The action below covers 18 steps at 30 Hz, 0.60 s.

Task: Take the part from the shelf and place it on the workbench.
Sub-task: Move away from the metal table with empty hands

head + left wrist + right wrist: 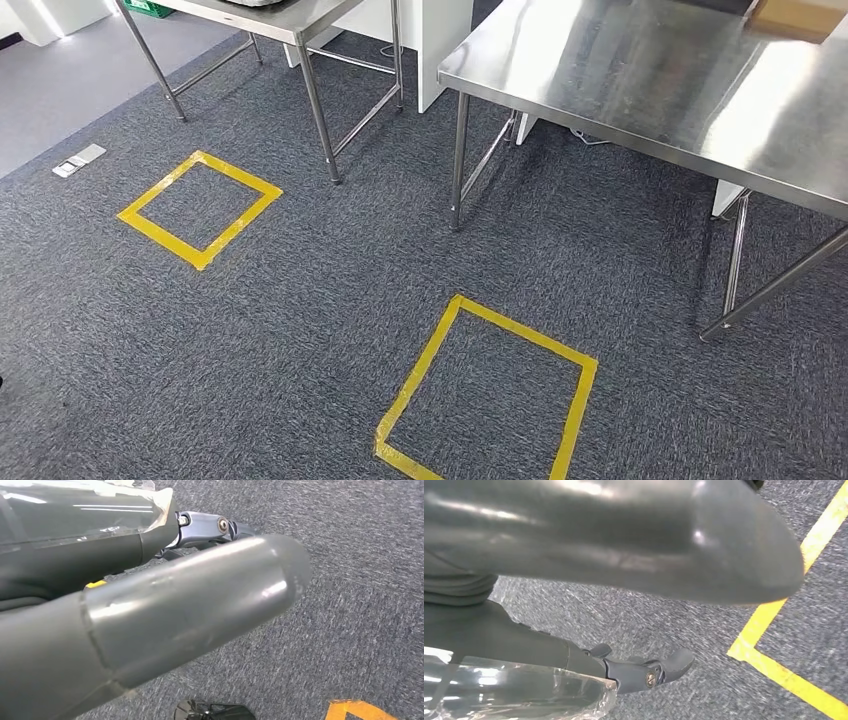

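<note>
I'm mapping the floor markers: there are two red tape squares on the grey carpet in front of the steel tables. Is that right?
Not quite. The two tape squares are yellow, not red, as the head view shows. The rest holds: they lie on the grey carpet in front of the steel tables.

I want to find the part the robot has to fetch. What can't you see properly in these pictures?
- Shelf and part: I can't tell where they are.
- Brown box, head view: cut off by the top edge of the picture.
- Left hand, left wrist view: thick thumb hides the darker fingers, so whether it holds anything is unclear.
- Right hand, right wrist view: the same, and blurry.
</note>
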Tool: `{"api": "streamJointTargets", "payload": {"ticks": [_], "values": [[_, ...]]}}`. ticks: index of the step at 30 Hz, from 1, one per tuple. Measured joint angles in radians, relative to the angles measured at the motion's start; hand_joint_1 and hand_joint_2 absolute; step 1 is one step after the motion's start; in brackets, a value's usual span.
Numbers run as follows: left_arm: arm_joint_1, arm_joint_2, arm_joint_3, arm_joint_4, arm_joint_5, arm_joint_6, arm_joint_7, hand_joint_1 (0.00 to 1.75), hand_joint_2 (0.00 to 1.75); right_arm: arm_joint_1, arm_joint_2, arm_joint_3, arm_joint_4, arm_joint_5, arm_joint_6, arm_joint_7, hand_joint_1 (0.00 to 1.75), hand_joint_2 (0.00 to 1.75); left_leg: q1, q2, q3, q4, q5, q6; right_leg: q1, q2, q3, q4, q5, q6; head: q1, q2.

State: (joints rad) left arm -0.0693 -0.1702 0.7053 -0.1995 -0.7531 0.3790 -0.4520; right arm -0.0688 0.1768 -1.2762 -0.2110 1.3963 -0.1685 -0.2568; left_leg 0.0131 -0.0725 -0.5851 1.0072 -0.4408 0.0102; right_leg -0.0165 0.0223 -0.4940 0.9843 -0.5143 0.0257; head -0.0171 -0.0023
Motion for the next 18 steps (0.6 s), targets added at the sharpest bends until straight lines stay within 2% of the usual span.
{"api": "streamJointTargets", "payload": {"ticks": [1, 3, 5, 6, 7, 8, 10, 11, 12, 13, 15, 17, 18], "values": [[0.001, 0.001, 0.003, 0.000, 0.002, 0.003, 0.000, 0.00, 0.00, 0.000, 0.001, 0.003, 0.000, 0.003, 0.003, 0.001, 0.00, 0.00, 0.002, 0.010, -0.006, 0.012, -0.010, -0.005, -0.002, -0.007, 0.001, -0.001, 0.004, -0.009, 0.000, 0.000], [0.000, 0.003, 0.010, 0.000, 0.008, 0.010, 0.000, 0.00, 0.00, 0.000, 0.002, 0.010, 0.000, 0.012, 0.006, 0.002, 0.00, 0.00, 0.005, 0.041, -0.042, 0.093, -0.066, -0.012, -0.006, -0.024, 0.001, -0.004, 0.011, -0.025, -0.004, 0.000], [0.000, 0.004, 0.018, 0.000, 0.017, 0.017, -0.001, 0.00, 0.00, 0.002, 0.003, 0.018, 0.000, 0.024, 0.007, 0.005, 0.00, 0.00, 0.006, 0.061, -0.101, 0.227, -0.136, -0.018, -0.001, -0.043, -0.003, -0.003, 0.011, -0.031, -0.007, 0.000], [0.001, 0.004, 0.023, 0.000, 0.020, 0.020, -0.001, 0.00, 0.00, 0.002, 0.003, 0.022, 0.000, 0.029, 0.008, 0.006, 0.00, 0.00, 0.006, 0.064, -0.120, 0.274, -0.152, -0.021, 0.001, -0.053, -0.005, -0.003, 0.011, -0.031, -0.007, 0.000], [0.002, 0.005, 0.027, 0.000, 0.023, 0.024, -0.001, 0.00, 0.00, 0.002, 0.002, 0.026, 0.000, 0.033, 0.008, 0.007, 0.00, 0.00, 0.007, 0.067, -0.122, 0.286, -0.148, -0.022, 0.003, -0.063, -0.007, -0.002, 0.011, -0.031, -0.007, 0.000], [0.003, 0.006, 0.031, 0.000, 0.024, 0.027, -0.001, 0.00, 0.00, 0.000, 0.003, 0.030, 0.000, 0.035, 0.008, 0.007, 0.00, 0.00, 0.007, 0.072, -0.103, 0.256, -0.127, -0.021, 0.003, -0.072, -0.008, -0.002, 0.011, -0.031, -0.007, 0.000], [0.003, 0.007, 0.037, 0.000, 0.026, 0.032, -0.004, 0.00, 0.00, -0.006, 0.003, 0.036, 0.000, 0.037, 0.008, 0.007, 0.00, 0.00, 0.006, 0.100, -0.025, 0.119, -0.069, -0.017, 0.006, -0.088, -0.006, -0.002, 0.009, -0.030, -0.007, 0.000], [0.002, 0.008, 0.039, 0.000, 0.026, 0.032, -0.007, 0.00, 0.00, -0.009, 0.004, 0.037, 0.000, 0.037, 0.009, 0.006, 0.00, 0.00, 0.005, 0.114, 0.008, 0.059, -0.049, -0.013, 0.010, -0.094, -0.005, -0.001, 0.006, -0.028, -0.006, 0.000], [0.001, 0.008, 0.041, 0.000, 0.027, 0.032, -0.010, 0.00, 0.00, -0.011, 0.003, 0.039, 0.000, 0.036, 0.009, 0.006, 0.00, 0.00, 0.003, 0.123, 0.026, 0.022, -0.040, -0.008, 0.014, -0.100, -0.003, 0.000, 0.005, -0.025, -0.004, 0.000], [0.000, 0.009, 0.043, 0.000, 0.028, 0.031, -0.013, 0.00, 0.00, -0.014, 0.003, 0.040, 0.000, 0.036, 0.009, 0.006, 0.00, 0.00, 0.000, 0.125, 0.030, 0.009, -0.038, -0.003, 0.018, -0.106, -0.002, 0.001, 0.005, -0.020, -0.002, 0.000], [0.001, 0.010, 0.049, 0.000, 0.034, 0.032, -0.018, 0.00, 0.00, -0.017, 0.003, 0.044, 0.000, 0.036, 0.009, 0.006, 0.00, 0.00, -0.004, 0.107, 0.026, 0.004, -0.030, 0.010, 0.021, -0.116, -0.002, 0.001, 0.004, -0.010, 0.000, 0.000], [0.001, 0.011, 0.055, 0.000, 0.040, 0.033, -0.019, 0.00, 0.00, -0.018, 0.003, 0.048, 0.000, 0.039, 0.009, 0.006, 0.00, 0.00, -0.003, 0.091, 0.024, -0.005, -0.019, 0.026, 0.018, -0.090, -0.018, 0.033, -0.018, -0.002, 0.001, 0.000], [0.001, 0.011, 0.057, 0.000, 0.042, 0.035, -0.018, 0.00, 0.00, -0.018, 0.003, 0.050, 0.001, 0.040, 0.009, 0.006, 0.00, 0.00, -0.001, 0.083, 0.023, -0.009, -0.014, 0.033, 0.015, -0.068, -0.039, 0.077, -0.042, -0.002, 0.003, 0.000]]}}
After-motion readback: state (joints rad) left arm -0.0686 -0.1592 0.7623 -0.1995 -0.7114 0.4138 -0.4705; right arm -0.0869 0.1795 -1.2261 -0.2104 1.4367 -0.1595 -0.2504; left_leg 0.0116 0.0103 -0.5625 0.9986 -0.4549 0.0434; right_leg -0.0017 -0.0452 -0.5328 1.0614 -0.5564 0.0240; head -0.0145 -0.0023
